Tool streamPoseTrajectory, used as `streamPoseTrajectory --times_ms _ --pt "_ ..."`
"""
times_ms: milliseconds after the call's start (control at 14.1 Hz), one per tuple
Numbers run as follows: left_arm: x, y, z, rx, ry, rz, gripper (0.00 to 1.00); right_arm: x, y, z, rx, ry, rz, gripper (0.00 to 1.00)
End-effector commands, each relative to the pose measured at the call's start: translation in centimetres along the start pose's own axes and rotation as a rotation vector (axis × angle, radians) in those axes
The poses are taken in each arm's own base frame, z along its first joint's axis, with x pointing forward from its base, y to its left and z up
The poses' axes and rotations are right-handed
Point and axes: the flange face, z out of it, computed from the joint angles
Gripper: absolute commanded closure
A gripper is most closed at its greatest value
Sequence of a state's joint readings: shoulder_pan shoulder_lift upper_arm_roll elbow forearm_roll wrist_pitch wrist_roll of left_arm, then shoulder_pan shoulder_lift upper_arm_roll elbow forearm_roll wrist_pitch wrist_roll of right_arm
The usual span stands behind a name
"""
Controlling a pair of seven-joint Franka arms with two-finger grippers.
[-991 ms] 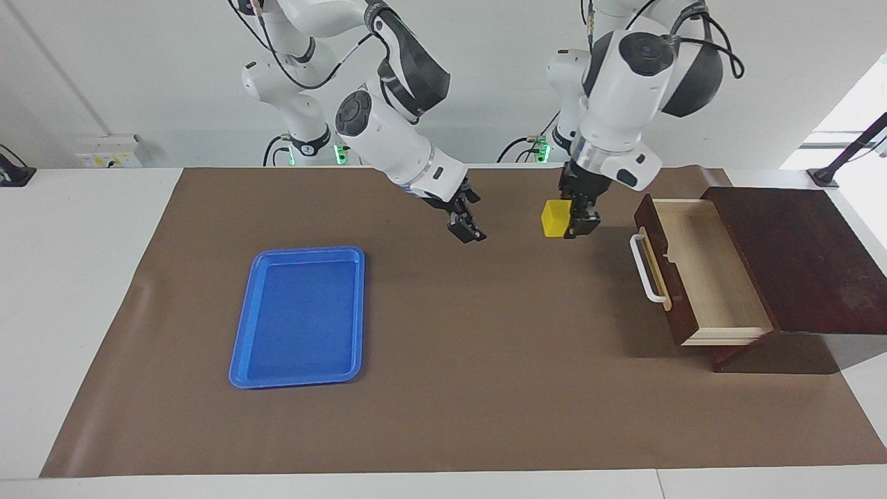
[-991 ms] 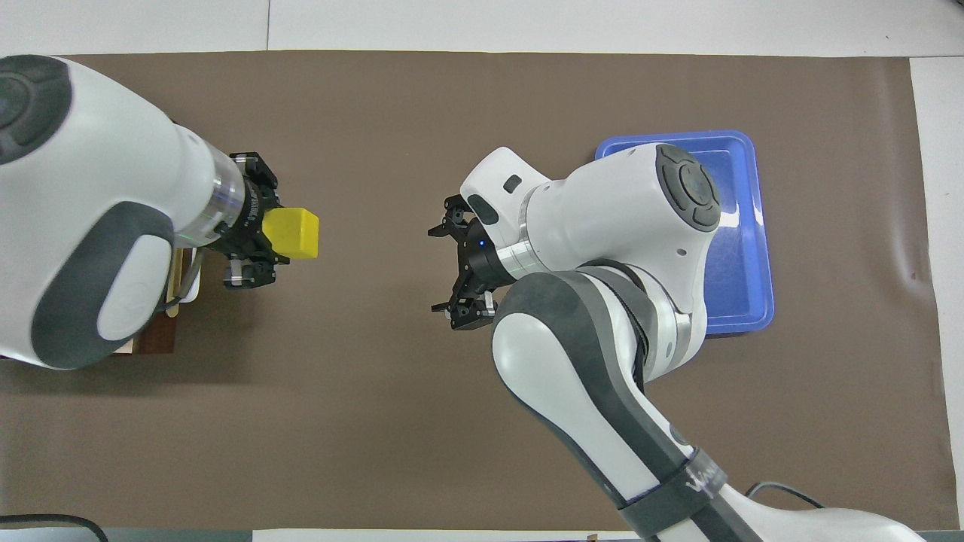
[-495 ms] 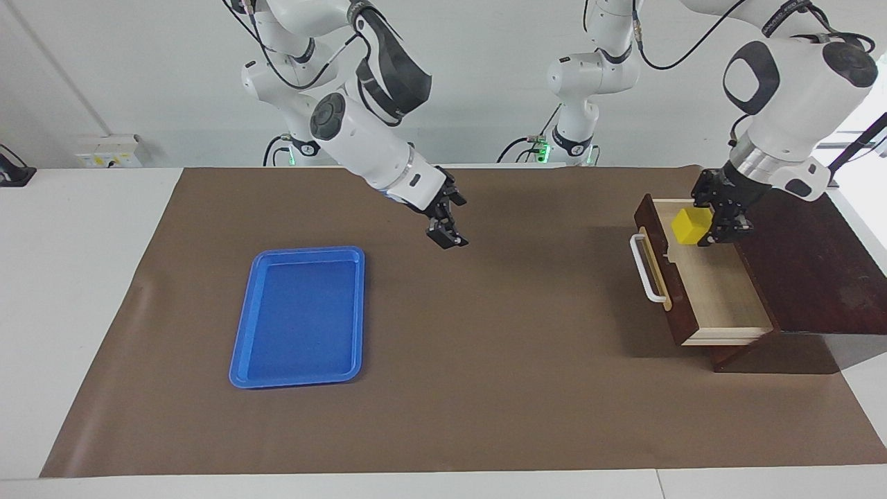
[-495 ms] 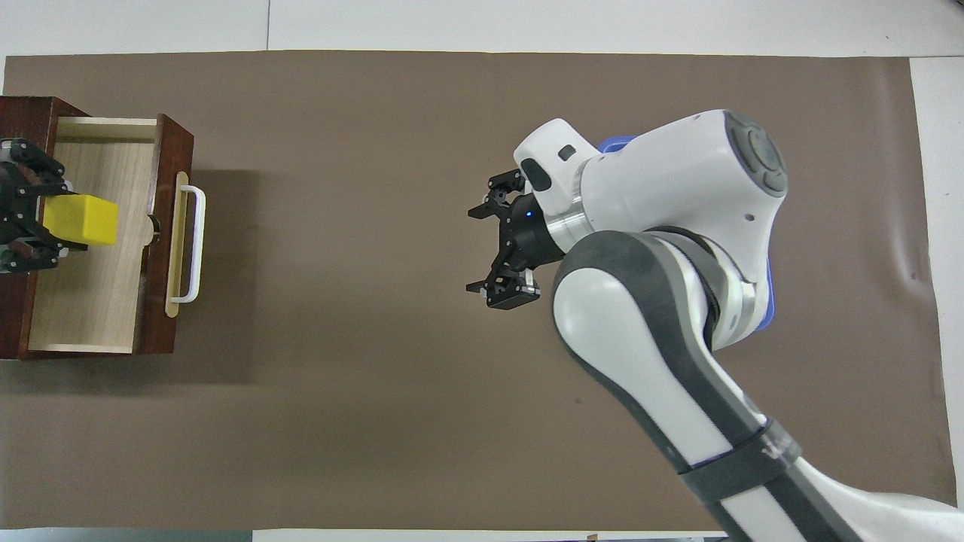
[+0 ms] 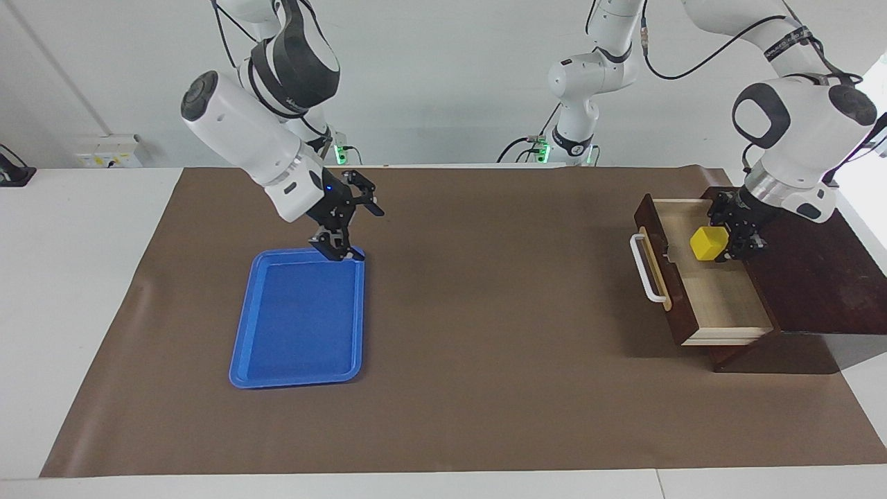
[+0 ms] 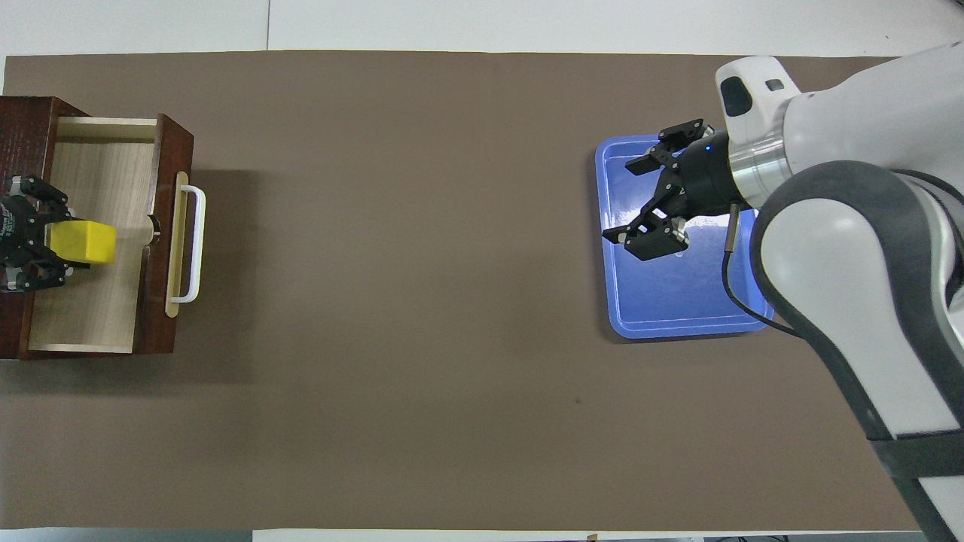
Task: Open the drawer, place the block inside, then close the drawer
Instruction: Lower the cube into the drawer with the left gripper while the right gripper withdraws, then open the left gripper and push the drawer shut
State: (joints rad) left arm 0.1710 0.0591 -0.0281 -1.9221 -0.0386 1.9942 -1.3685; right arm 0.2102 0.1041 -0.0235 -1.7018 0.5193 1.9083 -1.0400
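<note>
The drawer [image 5: 717, 294] stands pulled open from its dark wooden box [image 5: 811, 263] at the left arm's end of the table, its white handle [image 5: 646, 270] toward the table's middle. My left gripper [image 5: 722, 244] is shut on the yellow block [image 5: 708, 243] and holds it just above the drawer's pale floor. In the overhead view the block [image 6: 84, 242] is over the drawer's inside [image 6: 98, 301], with the left gripper [image 6: 47, 242] at the box side. My right gripper [image 5: 353, 229] is open and empty over the blue tray's edge nearer the drawer; it also shows in the overhead view [image 6: 642, 203].
The flat blue tray [image 5: 298, 333] lies toward the right arm's end of the table, also in the overhead view [image 6: 678, 309]. A brown mat [image 5: 485, 346] covers the table between tray and drawer.
My left gripper has sunk a little lower into the drawer with the block. My right arm has swung from the table's middle to over the blue tray.
</note>
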Motion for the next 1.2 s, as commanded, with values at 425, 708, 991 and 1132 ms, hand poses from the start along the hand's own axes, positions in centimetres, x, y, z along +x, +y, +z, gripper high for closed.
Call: streamPoseTrajectory --times_ms 425,708,991,1132 --pt "-1.4 -1.9 2.2 0.015 -0.008 0.157 0.51 -5.8 -0.4 -11.2 -0.174 -0.232 0.540 0.00" --pt "-0.7 -0.3 -2.1 0.010 0.012 0.096 0.00 -10.3 1.1 -14.9 -0.264 -0.342 0.726 0.00" --pt "-10.5 2.3 -5.6 0.038 0.016 -0.066 0.00 -12.9 0.9 -16.5 -0.353 -0.436 0.948 0.00" --pt "-15.4 1.5 -3.6 0.040 0.024 -0.021 0.00 -12.9 0.5 -16.4 -0.395 -0.454 1.001 0.00"
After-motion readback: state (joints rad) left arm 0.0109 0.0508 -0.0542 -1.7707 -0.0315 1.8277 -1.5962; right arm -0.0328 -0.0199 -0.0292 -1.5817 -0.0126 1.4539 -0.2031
